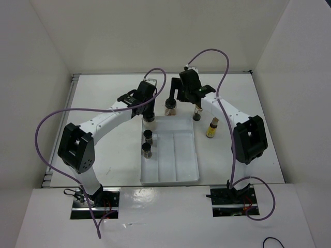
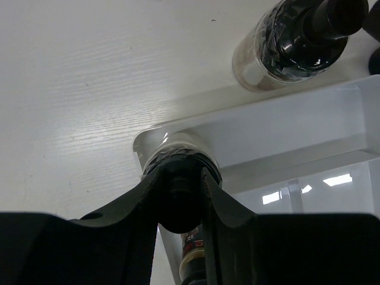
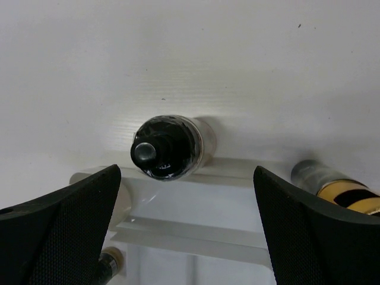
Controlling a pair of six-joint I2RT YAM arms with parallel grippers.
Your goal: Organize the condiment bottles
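My left gripper (image 1: 149, 114) (image 2: 183, 178) is opening around the black cap of a wide pale bottle (image 2: 178, 148) standing in the far left corner of the white divided tray (image 1: 183, 178). Two short dark bottles (image 1: 148, 136) (image 1: 147, 149) stand in the tray's left compartment. A second wide bottle (image 1: 170, 107) (image 3: 169, 147) (image 2: 291, 41) stands on the table just beyond the tray's far edge. My right gripper (image 1: 187, 98) (image 3: 187, 237) is open and empty, above and near this bottle. A thin dark bottle (image 1: 197, 114) and a yellow bottle (image 1: 212, 127) stand right of the tray.
The tray's middle and right compartments (image 1: 183, 150) hold nothing. A bottle with a yellow and black label (image 3: 344, 191) lies at the right edge of the right wrist view. White walls enclose the table on three sides. Purple cables loop above both arms.
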